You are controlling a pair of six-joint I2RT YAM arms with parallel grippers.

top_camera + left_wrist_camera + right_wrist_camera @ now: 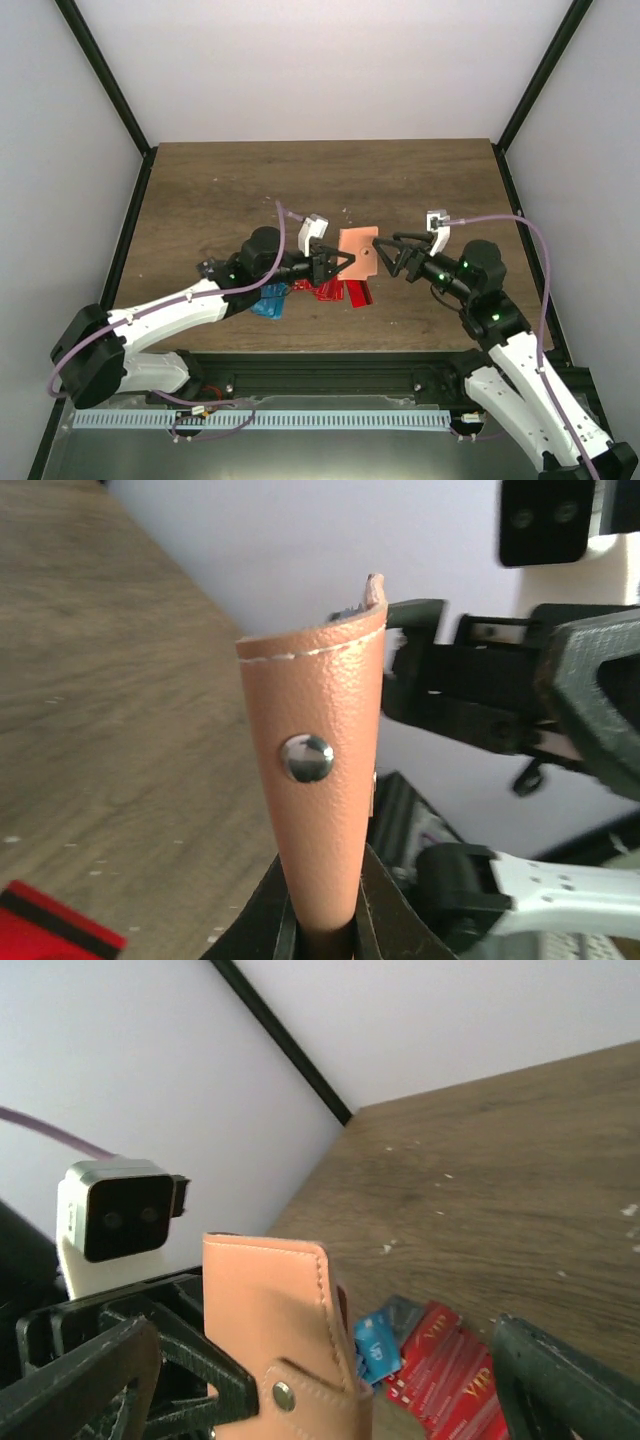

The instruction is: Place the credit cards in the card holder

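Your left end effector (pixel 343 263) is clamped on the card holder (pixel 358 250). In the left wrist view its two fingers (pixel 283 920) pinch the narrow lower end of the tan-pink leather, and the holder rises from them with its stitched edge on top and a metal snap stud (pixel 307 758) facing the camera. There the holder shows wall and the other arm behind it as well as the desk, so it looks raised off the desk (pixel 220 190).

Your right end effector (pixel 385 257) stands at 3 o'clock of the holder, with its jaws spread wide. In the right wrist view the holder sits between the two dark fingers (pixel 85 1380) with a gap on each side, and neither finger touches it. In the same view, the left arm's white wrist camera (pixel 112 1210) sits above and to the left of the holder.

In the top view the holder sits near the middle of the desk, between the two end effectors, with the left one at its 9 o'clock.

The credit cards lie loose on the desk. A cluster of glossy red cards (pixel 335 290) is at about 7 o'clock of the holder, just beside the left end effector. The blue cards (pixel 270 303) lie farther out at 8 o'clock, partly under the left arm. You cannot tell from these views whether any card is inside the holder.
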